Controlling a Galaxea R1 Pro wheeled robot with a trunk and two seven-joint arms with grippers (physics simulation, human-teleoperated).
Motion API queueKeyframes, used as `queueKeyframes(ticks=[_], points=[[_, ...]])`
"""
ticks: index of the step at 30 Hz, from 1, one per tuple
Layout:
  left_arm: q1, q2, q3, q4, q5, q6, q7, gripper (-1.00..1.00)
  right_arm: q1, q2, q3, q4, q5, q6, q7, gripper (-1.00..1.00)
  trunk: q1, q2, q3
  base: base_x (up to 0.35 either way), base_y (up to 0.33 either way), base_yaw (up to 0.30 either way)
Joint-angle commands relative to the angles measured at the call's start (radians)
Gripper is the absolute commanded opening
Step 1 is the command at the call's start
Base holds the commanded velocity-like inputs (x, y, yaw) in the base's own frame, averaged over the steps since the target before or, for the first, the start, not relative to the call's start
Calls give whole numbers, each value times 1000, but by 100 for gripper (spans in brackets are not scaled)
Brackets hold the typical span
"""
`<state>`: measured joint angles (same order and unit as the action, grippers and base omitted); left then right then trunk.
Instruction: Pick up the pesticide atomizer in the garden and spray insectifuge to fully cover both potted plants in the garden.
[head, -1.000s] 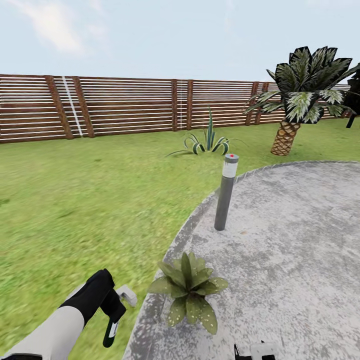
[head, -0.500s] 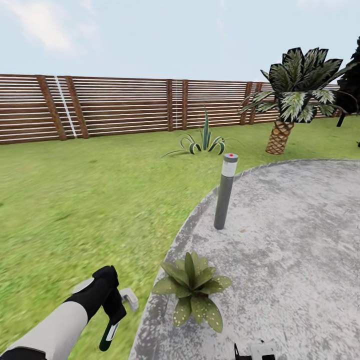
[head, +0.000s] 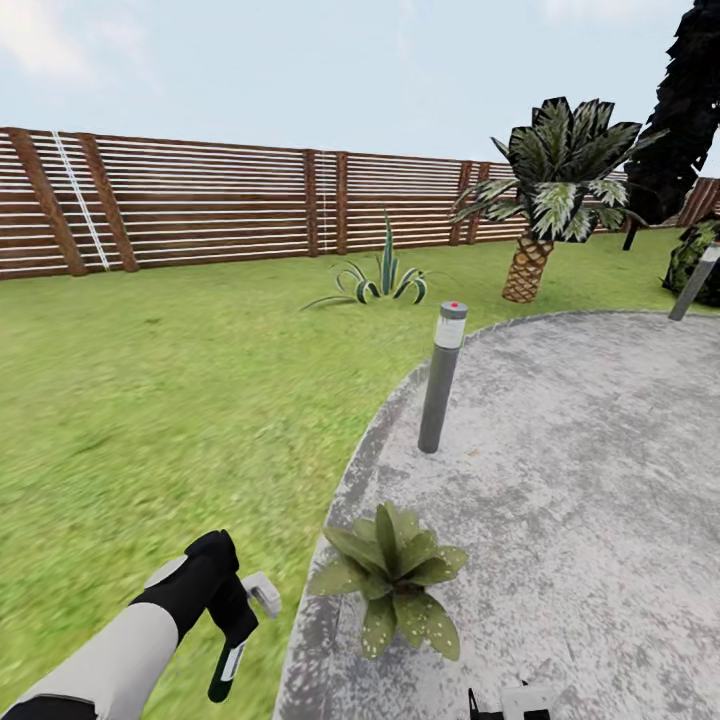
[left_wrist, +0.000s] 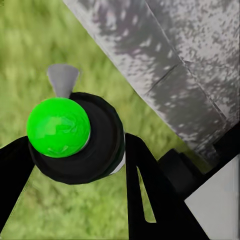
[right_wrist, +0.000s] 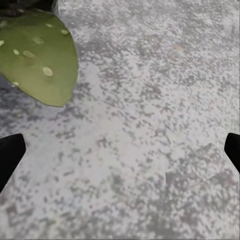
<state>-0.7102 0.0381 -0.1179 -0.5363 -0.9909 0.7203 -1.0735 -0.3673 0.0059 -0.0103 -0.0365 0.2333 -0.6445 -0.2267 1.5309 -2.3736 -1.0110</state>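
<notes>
So pickup looks done: the left gripper (head: 232, 628) has the atomizer (head: 226, 673) pinched between its fingers, bottle hanging down over the grass just beside the patio (head: 600, 480) edge. In the left wrist view you're looking at the end of the bottle (left_wrist: 75, 137) sitting snug between the two dark fingers (left_wrist: 145, 185), with a bright green ball on it and a little grey nozzle-ish bit sticking out. Can't say for sure which way the spray head points from these shots.

One potted plant (head: 395, 580) sits right on the patio rim, near the atomizer but not touching it. I see no mist or wet look on the leaves beyond their pale speckles, so I'd guess spraying hasn't started. No sign of the second pot here; there's just a bollard light (head: 438, 380) further back, a spiky clump (head: 380, 280) in the lawn, a palm (head: 545, 210) and the fence (head: 200, 205).

The right gripper (right_wrist: 120, 150) hovers low over bare stone, fingers spread wide with nothing between them, one leaf (right_wrist: 37, 62) of the plant just ahead.

So roughly: grab done, both plants left to cover. Next bit is probably aiming the nozzle at this first rosette
</notes>
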Motion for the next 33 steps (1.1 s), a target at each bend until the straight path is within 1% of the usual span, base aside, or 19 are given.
queueKeyframes(ticks=[1, 6, 11, 19, 21, 27, 30, 32, 33], points=[[1, 1, -4, -2, -2, 7, -6, -100, -1, 0, -1, 1, 11, -1, -10, 100, 0, 0, -1, 169, 287, -17], [5, 0, -2, -1, 12, 6, -3, -100, -1, -1, -2, 0, 11, -1, -9, 100, 0, 0, -1, 195, 240, -180], [10, 2, -1, -1, 14, 5, -1, -100, -1, -1, -2, 1, 11, -1, -10, 100, 0, 0, -1, 89, 77, -265], [12, 2, -3, 0, 14, 5, 1, -100, -1, 0, -2, 1, 11, -1, -10, 100, 0, 0, -1, -2, 1, -268], [11, -1, -4, -1, 14, 5, 2, -100, -1, 0, -2, 1, 11, -1, -10, 100, 0, 0, -1, -275, 87, -268], [10, -1, -5, -2, 14, 6, -5, -100, -1, -1, -2, 1, 11, -1, -10, 100, 0, 0, -1, -214, 225, -268], [10, -2, -4, -2, 15, 7, -8, -100, -1, 0, -2, 1, 11, -1, -10, 100, 0, 0, -1, 24, 297, -268], [11, -13, -1, 1, 15, 11, -4, -100, -1, 0, -2, 0, 11, -1, -10, 100, 0, 0, -1, 198, 256, -268], [12, -14, -1, 5, 16, 11, -2, -100, -1, 0, -2, 1, 10, -1, -10, 100, 0, 0, -1, 245, 230, -268]])
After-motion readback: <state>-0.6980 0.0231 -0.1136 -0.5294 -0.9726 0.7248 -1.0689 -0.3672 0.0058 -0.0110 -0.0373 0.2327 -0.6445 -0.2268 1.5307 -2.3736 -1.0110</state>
